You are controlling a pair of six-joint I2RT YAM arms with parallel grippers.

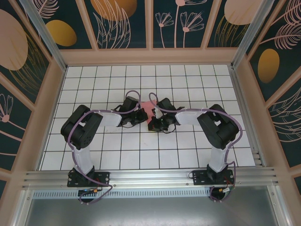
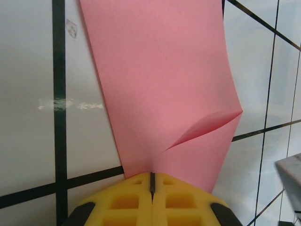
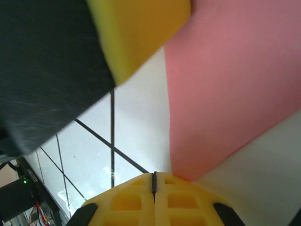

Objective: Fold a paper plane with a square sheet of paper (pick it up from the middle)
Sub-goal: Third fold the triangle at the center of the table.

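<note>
Left wrist: creased paper (image 2: 160, 84); top external: left pincer (image 1: 139, 115), right pincer (image 1: 154, 123) adjacent.

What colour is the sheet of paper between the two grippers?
Plain pink-red all over the paper, with no marks. The left wrist view shows it best.

**Pink-red paper on a white, black-lined grid**

The sheet of paper (image 2: 164, 84) is plain pink-red and unmarked, a shade darker along its crease. The left gripper (image 2: 152, 188) and right gripper (image 3: 154, 186) have bright yellow tips backed with black. The table (image 1: 94, 141) is glossy white tile ruled by thin black lines. The arms (image 1: 84, 127) are black and white, with purple cables (image 1: 70, 141). The walls (image 1: 131, 33) are dark teal, patterned with peach leaves, flower outlines and ochre ovals. The rail (image 1: 150, 176) is silver.
</note>
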